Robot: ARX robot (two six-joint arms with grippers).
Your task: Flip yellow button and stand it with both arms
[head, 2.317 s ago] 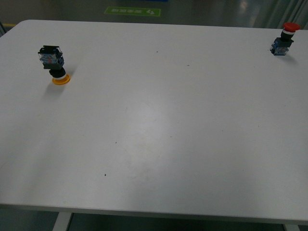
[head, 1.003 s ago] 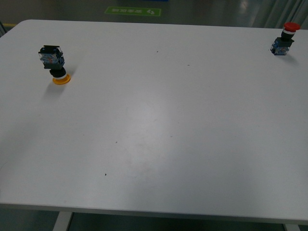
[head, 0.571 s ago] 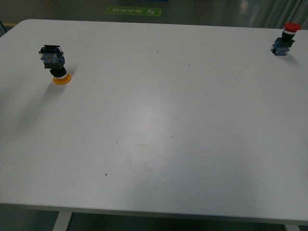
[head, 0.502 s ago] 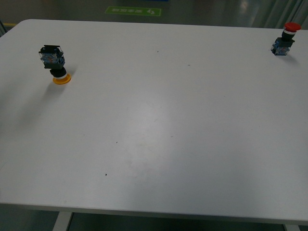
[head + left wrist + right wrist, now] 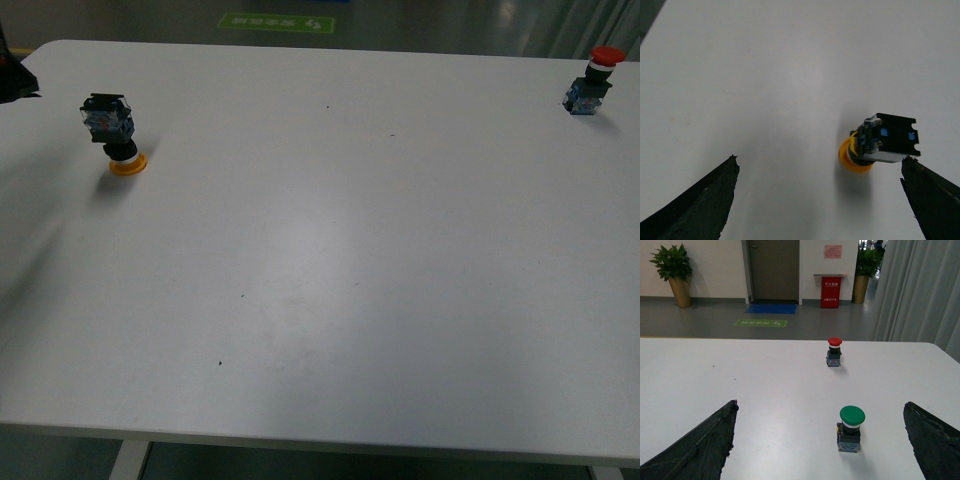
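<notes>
Front view puts the yellow button [image 5: 117, 138] on the far left part of the white table [image 5: 350, 250], upside down: its round orange-yellow cap lies flat on the surface, and the black collar and the boxy black-and-blue contact block stand above it, tilted a little. A dark sliver of the left arm [image 5: 13, 80] shows at the picture's left edge, apart from the button.

From the left wrist camera, the left tool [image 5: 820, 160] looks down on the table [image 5: 765, 75] with its two dark, pointed fingers [image 5: 700, 200] spread wide, released. The yellow button [image 5: 880, 145] sits just beyond the tips, closer to one finger than to the other. Its cap is smooth and its block is square-edged with blue tabs.

The right tool [image 5: 820, 403] is likewise released, with its fingers [image 5: 935, 440] wide apart and pointing level across the matte table [image 5: 740, 375]. Ahead of it stands a green button [image 5: 851, 429], upright on its block, and farther off a red button [image 5: 834, 351], also upright. In the front view the red button [image 5: 592, 80] stands at the far right corner, well apart from the yellow one.
</notes>
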